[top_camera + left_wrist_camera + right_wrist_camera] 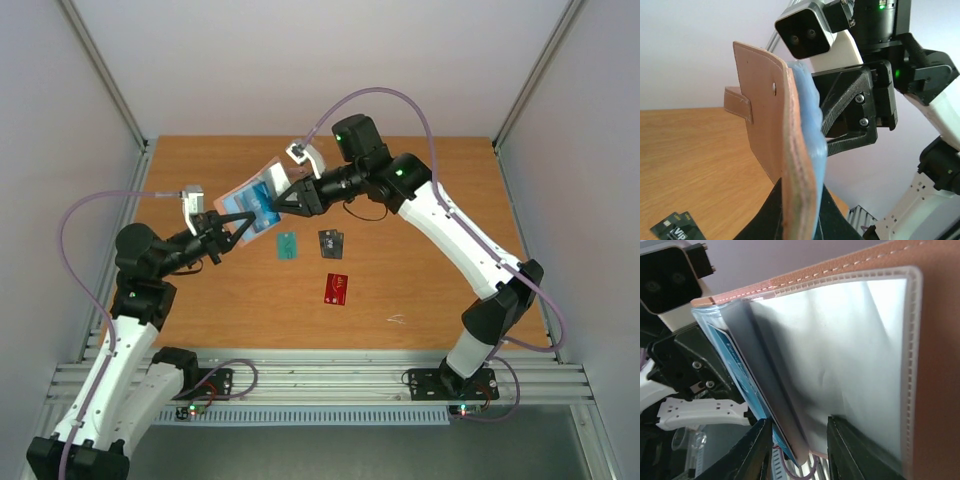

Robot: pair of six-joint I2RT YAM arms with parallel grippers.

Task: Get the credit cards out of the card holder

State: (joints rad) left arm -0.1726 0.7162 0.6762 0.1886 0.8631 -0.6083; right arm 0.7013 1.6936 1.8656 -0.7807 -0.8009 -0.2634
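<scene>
Currently the holder (250,193) is up in the air at about 11 o'clock from the middle of the table (430,170), between the two grippers. The left gripper (243,218) is pinching its lower edge: in the left wrist view the pink cover rises straight out from between the dark fingers (760,222).

The right gripper (273,200) comes in from 3 o'clock. In its own view its fingers (752,452) stand either side of the bundle of clear sleeves (840,350). I cannot tell whether they press on the bundle or only straddle it.

Four cards lie flat near the table's middle. The teal card (287,244) is at 9 o'clock of the two black cards (331,243), a little apart from them. The red card (337,288) is at about 6 o'clock of the black ones. The blue card (727,352) sits in a sleeve on the far side of the bundle, its face showing through the clear plastic.

So the step in hand looks like the last extraction: four cards out, one to go.

The next move calls for the right fingers to catch the blue card alone, not the soft plastic around it, and to draw it along the sleeve's opening. Meanwhile the left grip has to hold the cover steady. The sleeves are floppy and may fold or come along with the card.
</scene>
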